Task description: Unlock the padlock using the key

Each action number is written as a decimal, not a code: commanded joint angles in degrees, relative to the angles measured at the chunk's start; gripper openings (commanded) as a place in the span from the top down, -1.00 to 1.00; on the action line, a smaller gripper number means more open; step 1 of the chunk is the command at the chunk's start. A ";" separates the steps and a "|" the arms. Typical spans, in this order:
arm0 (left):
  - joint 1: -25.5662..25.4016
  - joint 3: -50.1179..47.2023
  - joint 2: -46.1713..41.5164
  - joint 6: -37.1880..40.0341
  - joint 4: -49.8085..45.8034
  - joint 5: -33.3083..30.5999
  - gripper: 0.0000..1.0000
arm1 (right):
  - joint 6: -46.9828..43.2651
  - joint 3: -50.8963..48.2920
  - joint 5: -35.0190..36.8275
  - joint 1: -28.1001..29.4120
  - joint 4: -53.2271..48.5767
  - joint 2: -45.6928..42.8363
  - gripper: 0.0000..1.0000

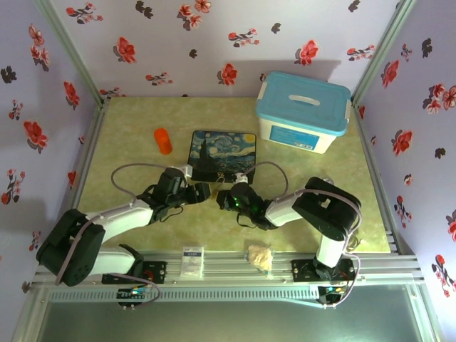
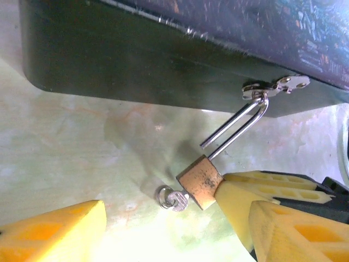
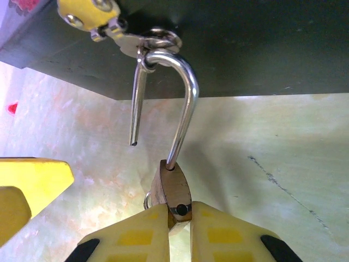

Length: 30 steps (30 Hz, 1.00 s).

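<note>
My right tool (image 3: pixel 177 210) pinches the padlock (image 3: pixel 173 188) at bottom centre. Its shackle (image 3: pixel 188 93) hooks through the box latch (image 3: pixel 147 41) above, one leg free of the body. In the left wrist view the key (image 2: pixel 173 199) juts lower-left from the padlock's base, between the spread fingers of my left tool (image 2: pixel 177 221), the nearer one.

Gleams brass-gold on the padlock (image 2: pixel 200 183), silver along its shackle, dull grey on the key (image 2: pixel 173 199). Swirls blue and yellow across the black-sided box (image 1: pixel 223 154). Marbled pale green table (image 1: pixel 128 135); lilac walls (image 1: pixel 214 43), red and dark flowers.
</note>
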 commanded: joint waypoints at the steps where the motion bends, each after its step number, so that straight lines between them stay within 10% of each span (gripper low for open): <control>1: 0.10 4.91 -1.45 3.89 -3.11 -2.57 -0.42 | 3.28 -2.51 0.06 -0.98 5.92 2.06 0.77; 30: 3.63 24.05 16.92 21.64 -12.43 -20.41 -0.45 | 21.89 -3.21 7.80 -0.04 31.95 14.22 0.93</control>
